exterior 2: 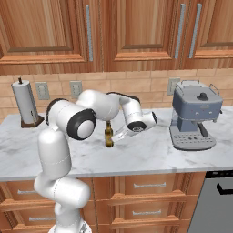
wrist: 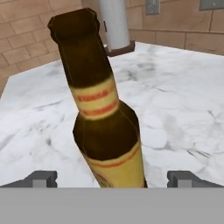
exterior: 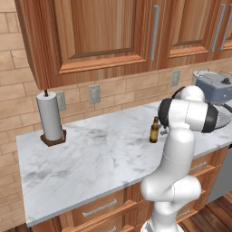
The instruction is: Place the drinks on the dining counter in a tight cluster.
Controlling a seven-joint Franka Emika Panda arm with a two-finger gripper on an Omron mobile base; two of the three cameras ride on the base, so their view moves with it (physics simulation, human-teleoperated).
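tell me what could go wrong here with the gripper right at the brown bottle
1. The bottle is tall and slim, standing upright just in front of the open gripper fingertips; a nudge before the jaws close could tip it over.
2. The fingertips sit low by its base, so a grip there may let it lean when lifted.
3. It stands on the wall counter with the coffee machine nearby; a wide swing away could clip that.

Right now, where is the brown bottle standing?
The brown bottle stands upright on the marble wall counter, between the paper towel roll and the coffee machine, with the open claw just short of it.
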